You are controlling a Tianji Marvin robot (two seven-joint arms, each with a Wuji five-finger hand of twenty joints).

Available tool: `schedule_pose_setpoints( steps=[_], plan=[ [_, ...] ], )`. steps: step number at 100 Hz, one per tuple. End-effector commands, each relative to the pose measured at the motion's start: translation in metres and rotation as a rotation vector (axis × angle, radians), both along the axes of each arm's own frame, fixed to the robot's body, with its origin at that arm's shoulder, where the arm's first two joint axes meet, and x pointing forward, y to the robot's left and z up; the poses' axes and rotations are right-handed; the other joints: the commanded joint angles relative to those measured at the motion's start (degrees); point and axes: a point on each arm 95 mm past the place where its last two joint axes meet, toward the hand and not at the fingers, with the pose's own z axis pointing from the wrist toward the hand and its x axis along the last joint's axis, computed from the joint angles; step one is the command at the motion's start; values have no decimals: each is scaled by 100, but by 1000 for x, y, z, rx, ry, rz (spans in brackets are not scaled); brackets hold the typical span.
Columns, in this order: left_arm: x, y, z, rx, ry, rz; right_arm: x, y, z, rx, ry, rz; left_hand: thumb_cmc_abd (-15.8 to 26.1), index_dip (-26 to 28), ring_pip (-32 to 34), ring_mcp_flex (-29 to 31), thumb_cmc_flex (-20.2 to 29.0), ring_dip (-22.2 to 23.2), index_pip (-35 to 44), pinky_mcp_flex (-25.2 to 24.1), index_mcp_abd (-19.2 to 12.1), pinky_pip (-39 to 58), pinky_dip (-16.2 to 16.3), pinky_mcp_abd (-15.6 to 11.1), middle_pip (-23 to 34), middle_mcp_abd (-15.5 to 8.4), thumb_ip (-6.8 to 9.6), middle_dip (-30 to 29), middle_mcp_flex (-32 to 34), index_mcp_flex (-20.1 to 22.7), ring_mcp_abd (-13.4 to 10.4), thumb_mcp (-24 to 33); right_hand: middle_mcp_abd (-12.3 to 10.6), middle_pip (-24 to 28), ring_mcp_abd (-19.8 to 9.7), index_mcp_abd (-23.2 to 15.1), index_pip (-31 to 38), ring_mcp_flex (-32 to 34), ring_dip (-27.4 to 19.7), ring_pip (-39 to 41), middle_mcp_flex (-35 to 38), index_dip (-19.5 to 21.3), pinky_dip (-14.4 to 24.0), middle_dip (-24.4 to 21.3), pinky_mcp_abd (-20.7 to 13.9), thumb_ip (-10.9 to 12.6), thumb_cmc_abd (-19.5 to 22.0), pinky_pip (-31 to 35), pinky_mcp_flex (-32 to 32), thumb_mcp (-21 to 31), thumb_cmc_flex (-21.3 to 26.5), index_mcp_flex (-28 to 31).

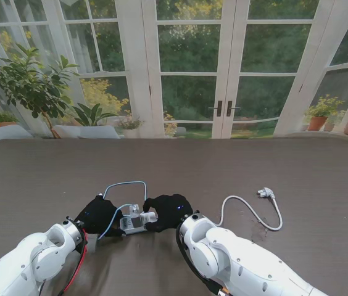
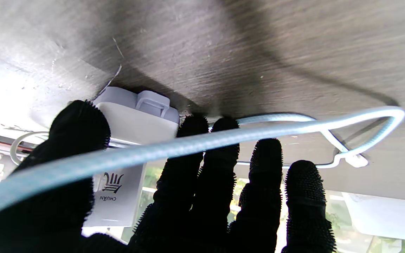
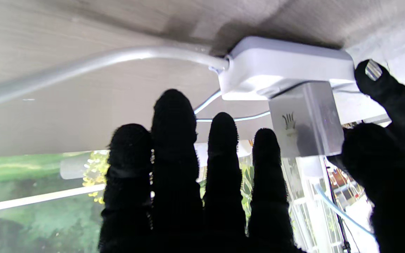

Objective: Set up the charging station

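Observation:
A white power strip (image 1: 131, 226) lies on the brown table (image 1: 174, 166) near me, between my two black-gloved hands. A white charger adapter (image 2: 121, 168) with a grey logo stands plugged into the power strip (image 3: 287, 63). My left hand (image 1: 100, 214) has its thumb (image 2: 79, 130) on one side of the adapter and its fingers on the other, half open. A light blue braided cable (image 2: 195, 142) runs across that hand and loops out over the table (image 1: 124, 183). My right hand (image 1: 169, 211) reaches in from the other side, fingers (image 3: 174, 140) stretched straight, thumb beside the adapter (image 3: 304, 119).
The strip's white power cord (image 1: 248, 211) curls over the table on my right and ends in a loose plug (image 1: 265, 193). Beyond the table's far edge stand glass doors and potted plants (image 1: 29, 83).

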Motion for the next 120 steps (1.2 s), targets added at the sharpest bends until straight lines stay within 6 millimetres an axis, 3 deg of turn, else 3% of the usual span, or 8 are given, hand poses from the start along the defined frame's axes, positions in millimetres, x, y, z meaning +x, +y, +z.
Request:
schedule_pose_setpoints(
  steps=[1, 18, 34, 59, 85, 120],
  plan=[
    [0, 2, -2, 7, 16, -4, -1, 7, 7, 29, -3, 4, 496, 148, -344, -284, -19, -257, -156, -251, -479, -284, -119, 23, -357, -11, 455, -423, -384, 105, 50, 398, 70, -147, 146, -7, 42, -80, -136, -226, -125, -92, 87, -160, 250, 6, 143, -75, -80, -162, -148, -129],
    [10, 10, 14, -26, 0, 10, 3, 4, 9, 82, -11, -41, 622, 96, -939, -860, -177, -671, -648, -552, -305, -1111, -404, -5, -713, 109, 477, -974, -1052, -449, 42, -61, 110, -606, 273, -51, 47, -305, -590, -1407, -259, -91, -212, -698, 396, -17, 152, -680, -248, -194, -114, -116],
    [12, 11, 35, -66, -45, 31, 4, -2, 14, 76, -26, -43, 632, 28, -1201, -1084, -279, -848, -851, -646, -237, -1503, -523, -17, -877, 126, 504, -1236, -1383, -755, 27, -332, 115, -723, 270, -46, 30, -359, -686, -1747, -303, -99, -311, -900, 422, -30, 210, -882, -304, -238, -147, -138],
    [14, 12, 55, -85, -89, 30, 9, -4, 22, 120, -47, -60, 634, -38, -1345, -1162, -193, -952, -938, -644, -279, -1739, -573, 13, -915, 18, 535, -1406, -1537, -857, -18, -408, 107, -931, 212, -45, 43, -652, -992, -2501, -602, -96, -475, -1183, 442, -27, 225, -1248, -397, -246, -111, -198],
    [16, 12, 71, -131, -150, 59, 14, -13, 31, 216, -67, -113, 688, -66, -1468, -1280, -103, -1070, -957, -659, -339, -2054, -689, -66, -969, -62, 543, -1560, -1690, -916, -77, -371, 109, -968, 141, -24, 103, -871, -1274, -3036, -779, -72, -655, -1372, 451, -61, 62, -1610, -457, 118, 0, -164],
    [5, 10, 81, -288, -225, 157, 14, -44, 43, 423, -65, -198, 721, -85, -1528, -1358, -31, -1154, -994, -714, -351, -2273, -767, -127, -1002, -77, 549, -1665, -1823, -1012, -77, -437, 54, -964, 211, -40, 155, -1096, -1452, -3326, -874, -47, -772, -1476, 550, -150, -278, -1845, -569, 397, 69, -158]
  ],
)
